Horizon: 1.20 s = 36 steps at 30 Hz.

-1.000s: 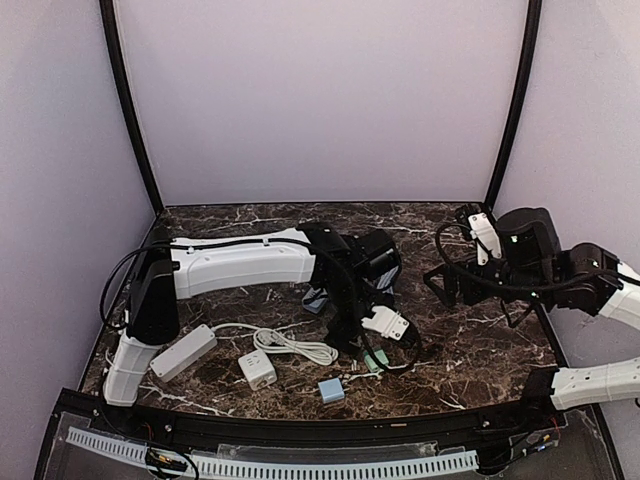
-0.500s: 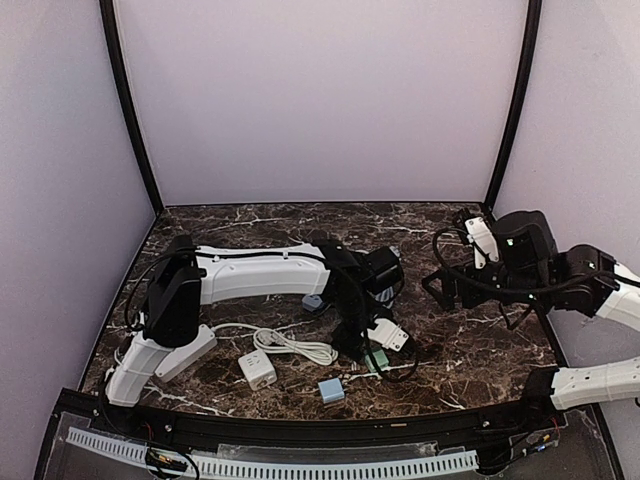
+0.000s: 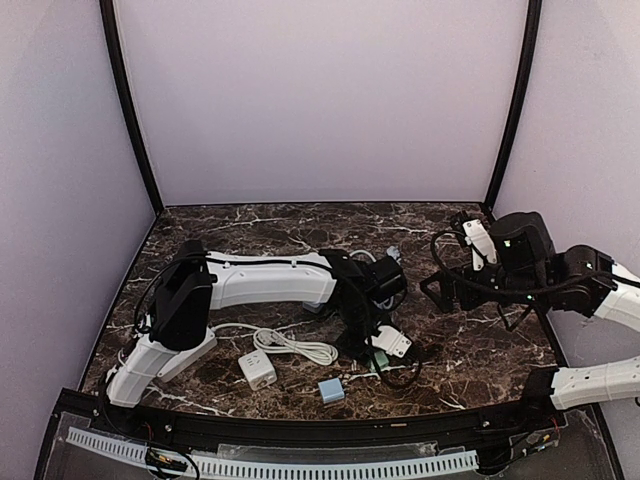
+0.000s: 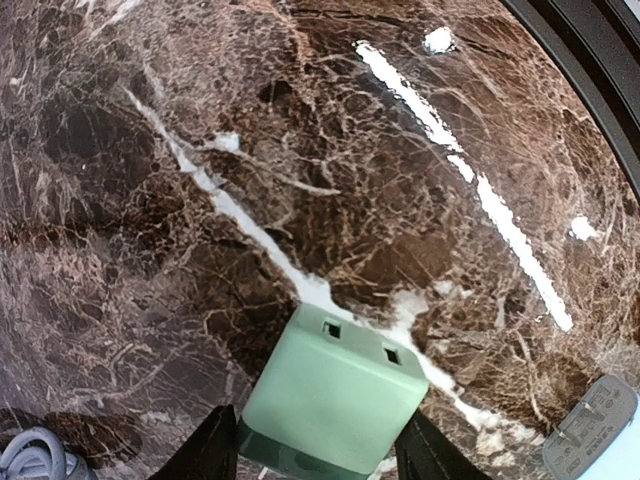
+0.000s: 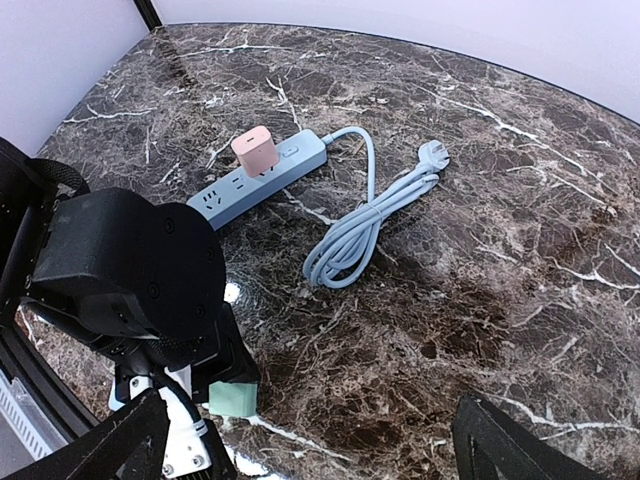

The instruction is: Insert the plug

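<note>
The plug point(image 4: 330, 400) is a mint-green cube with two slots in its far face, resting on the dark marble table point(image 4: 300, 150). In the left wrist view my left gripper point(image 4: 320, 430) has a black finger pressed against each of its sides. From above, the same plug point(image 3: 374, 366) peeks out under the left wrist near the front middle. A blue power strip point(image 5: 262, 173) with a pink charger point(image 5: 255, 150) plugged in lies beyond the left arm. My right gripper point(image 5: 315, 450) hovers open at the right, apart from everything, and sees the plug point(image 5: 232, 399) from the side.
The blue strip's coiled cable point(image 5: 370, 210) lies beside it. A white power strip point(image 3: 183, 352), its white cable point(image 3: 295, 345), a white adapter point(image 3: 257, 368) and a light blue adapter point(image 3: 331, 390) sit at the front left. Black frame posts stand at the back corners.
The left arm has lowered and reached forward over the green plug, and its jaws have closed in on the plug's sides. The right arm has barely shifted.
</note>
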### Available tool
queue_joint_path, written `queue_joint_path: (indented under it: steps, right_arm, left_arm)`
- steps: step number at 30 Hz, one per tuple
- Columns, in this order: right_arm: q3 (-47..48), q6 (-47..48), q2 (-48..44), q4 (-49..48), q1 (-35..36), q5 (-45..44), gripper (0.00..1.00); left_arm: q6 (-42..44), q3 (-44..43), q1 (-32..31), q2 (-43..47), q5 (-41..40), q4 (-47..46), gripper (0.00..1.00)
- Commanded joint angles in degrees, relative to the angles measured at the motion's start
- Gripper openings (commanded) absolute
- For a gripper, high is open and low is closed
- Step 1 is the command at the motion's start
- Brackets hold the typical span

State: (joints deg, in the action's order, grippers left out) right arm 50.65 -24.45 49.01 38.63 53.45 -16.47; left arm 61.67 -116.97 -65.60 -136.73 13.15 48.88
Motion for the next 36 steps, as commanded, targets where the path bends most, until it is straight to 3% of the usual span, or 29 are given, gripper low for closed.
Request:
queue_joint_path:
  steps: [1, 14, 22, 36]
  right_arm:
    - [-0.3, -1.0, -0.1, -0.9, -0.3, 0.1, 0.99]
    - [-0.4, -1.3, 0.7, -0.7, -0.3, 0.3, 0.99]
    - [0.7, -1.8, 2.2, -0.7, -0.3, 0.0, 0.99]
    - [7.6, -0.4, 7.2, -0.1, -0.3, -2.9, 0.99]
  left_arm:
    - [-1.1, 1.2, -0.7, 0.4, 1.3, 0.3, 0.50]
    - [-9.1, 2.2, -0.7, 1.2, -3.9, -2.8, 0.29]
    - [-15.3, 4.5, -0.7, 2.8, -7.2, -5.7, 0.02]
    - [-25.9, 8.7, 2.6, 9.1, -10.0, -13.2, 0.01]
